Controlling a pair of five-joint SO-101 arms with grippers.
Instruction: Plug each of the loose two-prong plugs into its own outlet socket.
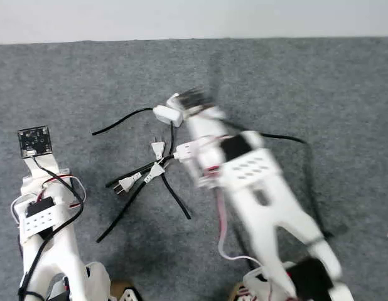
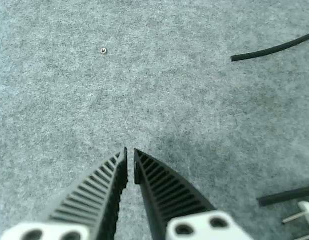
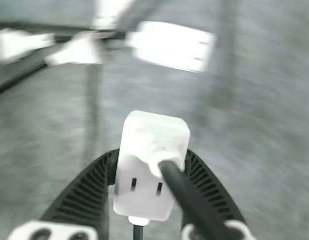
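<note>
A: Where's the socket (image 3: 153,131)?
B: Clamped in the right end effector (image 3: 150,165), slots showing. The plugs (image 1: 155,170) lie loose mid-surface (image 1: 319,88), at 7 o'clock from it.
A: Left end effector (image 2: 130,152)?
B: Together, empty, at 8 o'clock. The plugs look light and rigid, and their stiff cords (image 1: 118,216) will likely tug. Grip the bodies.

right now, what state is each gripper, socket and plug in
left gripper: shut, empty
right gripper: shut on the held socket
held socket: between the fingers, a plug already in it, one pair of slots empty
second socket: lying on the mat, not gripped
loose plugs: lying on the mat, unplugged
</note>
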